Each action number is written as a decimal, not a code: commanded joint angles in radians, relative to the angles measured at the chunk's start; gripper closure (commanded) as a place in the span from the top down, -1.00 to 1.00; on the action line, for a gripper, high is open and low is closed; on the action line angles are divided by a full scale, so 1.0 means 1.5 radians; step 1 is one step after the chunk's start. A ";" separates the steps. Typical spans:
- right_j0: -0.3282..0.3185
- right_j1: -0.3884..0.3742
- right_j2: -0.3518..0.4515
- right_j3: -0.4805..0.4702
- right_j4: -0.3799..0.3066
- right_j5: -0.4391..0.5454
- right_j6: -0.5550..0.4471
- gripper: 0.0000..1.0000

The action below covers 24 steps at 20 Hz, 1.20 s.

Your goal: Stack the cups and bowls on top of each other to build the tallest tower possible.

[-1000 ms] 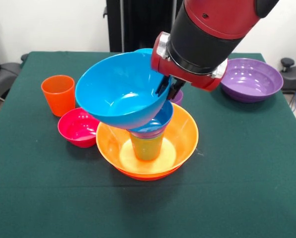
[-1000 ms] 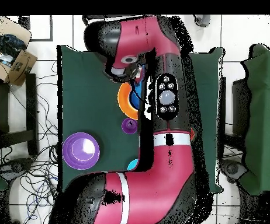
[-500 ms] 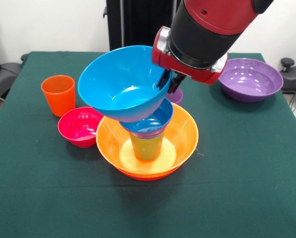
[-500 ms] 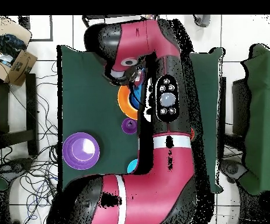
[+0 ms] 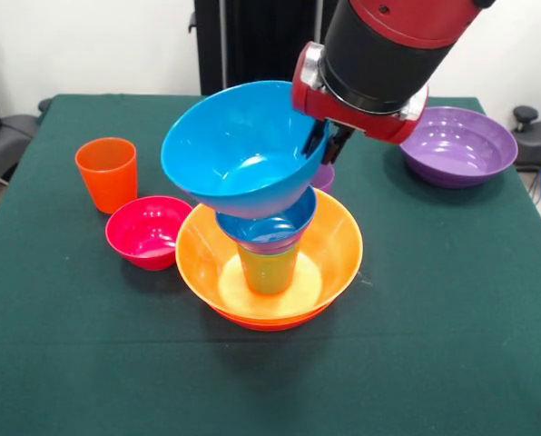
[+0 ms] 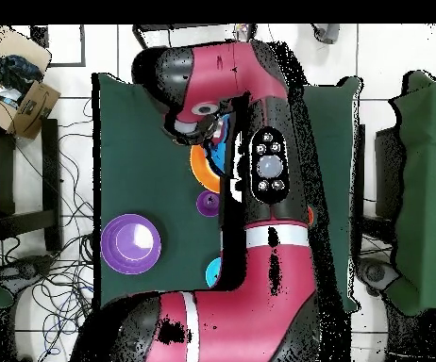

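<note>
My gripper is shut on the right rim of the sky-blue bowl, which hangs tilted over the tower. The tower has a yellow-orange bowl nested in an orange-red bowl. A lime green cup stands in it with a small blue bowl on top. The sky-blue bowl's underside is just above or touching that small bowl. In the overhead view the arm covers most of the tower, and only part of the yellow-orange bowl shows.
On the green table, an orange cup and a magenta bowl stand left of the tower. A purple bowl is at the far right. A purple cup is behind the tower, and a cyan bowl is near the robot's base.
The gripper has carried the sky-blue bowl slightly to the right, bringing it more squarely over the small blue bowl on the tower.
</note>
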 commanded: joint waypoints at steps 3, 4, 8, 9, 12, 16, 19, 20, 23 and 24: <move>0.023 -0.022 -0.010 0.100 0.017 -0.097 0.052 -1.00; 0.025 -0.022 -0.014 0.103 0.017 -0.098 0.053 -1.00; 0.032 -0.022 -0.031 0.108 0.012 -0.108 0.053 -1.00; 0.032 -0.022 -0.035 0.108 0.011 -0.108 0.052 -1.00; 0.034 -0.020 -0.043 0.107 0.008 -0.109 0.046 -1.00; 0.038 -0.017 -0.057 0.103 0.005 -0.100 0.045 -1.00; 0.041 -0.013 -0.066 0.103 0.003 -0.110 0.049 -1.00; 0.042 -0.010 -0.067 0.101 0.003 -0.113 0.049 -1.00; 0.043 -0.003 -0.073 0.096 0.002 -0.121 0.049 -1.00; 0.043 -0.001 -0.074 0.095 0.001 -0.124 0.048 -1.00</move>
